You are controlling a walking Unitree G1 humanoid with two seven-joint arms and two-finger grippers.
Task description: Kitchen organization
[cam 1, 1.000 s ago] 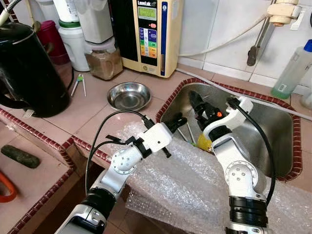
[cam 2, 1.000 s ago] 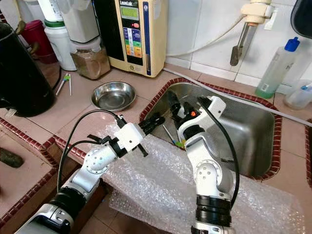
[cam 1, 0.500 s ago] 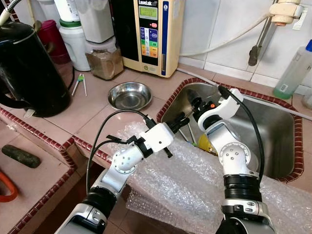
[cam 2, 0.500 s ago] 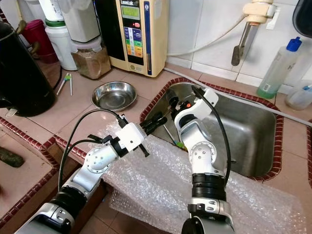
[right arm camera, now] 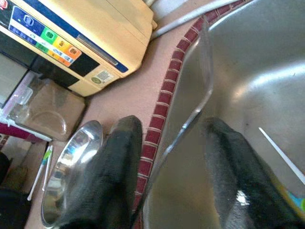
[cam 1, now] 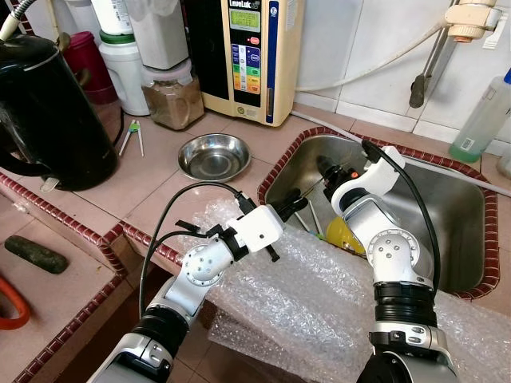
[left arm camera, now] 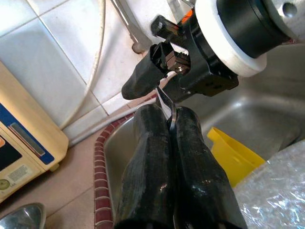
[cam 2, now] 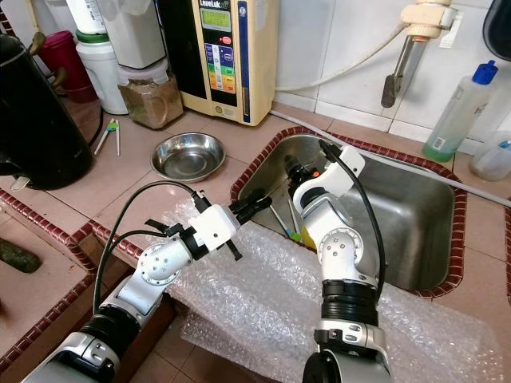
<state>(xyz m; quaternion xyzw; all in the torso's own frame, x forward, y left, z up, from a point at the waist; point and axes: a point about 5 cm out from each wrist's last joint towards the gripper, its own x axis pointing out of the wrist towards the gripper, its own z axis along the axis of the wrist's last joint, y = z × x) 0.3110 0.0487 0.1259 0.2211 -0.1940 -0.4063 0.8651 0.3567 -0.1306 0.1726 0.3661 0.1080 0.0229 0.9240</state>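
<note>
Left wrist view shows a thin metal utensil point(left arm camera: 166, 106), maybe a spoon handle, clamped between the left gripper's point(left arm camera: 172, 125) fingers over the sink point(cam 1: 447, 207). It looks light, stiff and slick, so a hold low on the shaft seems safest. Its free end reaches between the parted fingers of the right gripper point(cam 1: 329, 169), which hovers above the sink basin, seemingly for a handover. A yellow item point(cam 1: 345, 236) lies in the sink below; a steel bowl point(cam 1: 212, 155) sits on the tabletop point(cam 1: 152, 191) nearby
</note>
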